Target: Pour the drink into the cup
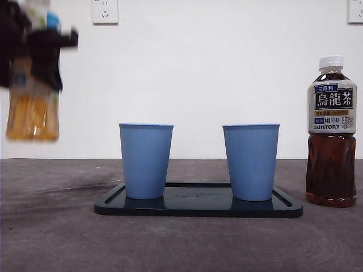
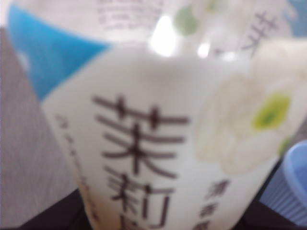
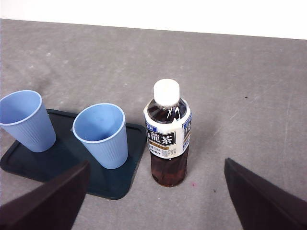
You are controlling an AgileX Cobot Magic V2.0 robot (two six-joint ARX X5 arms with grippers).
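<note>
A bottle of pale yellow jasmine tea (image 1: 32,113) hangs in the air at the far left, well above the table, blurred. My left gripper (image 1: 42,48) is shut around its middle, and its label (image 2: 158,143) fills the left wrist view. Two empty blue cups (image 1: 146,161) (image 1: 250,161) stand upright on a dark tray (image 1: 198,207), to the right of and below the bottle. My right gripper (image 3: 157,164) is open, high above a dark oolong tea bottle (image 3: 167,139) with a white cap, beside the tray (image 3: 72,167).
The oolong bottle (image 1: 331,136) stands upright on the grey table just right of the tray. A white wall with a socket (image 1: 105,10) closes the back. One blue cup's rim (image 2: 292,187) shows beside the held bottle in the left wrist view.
</note>
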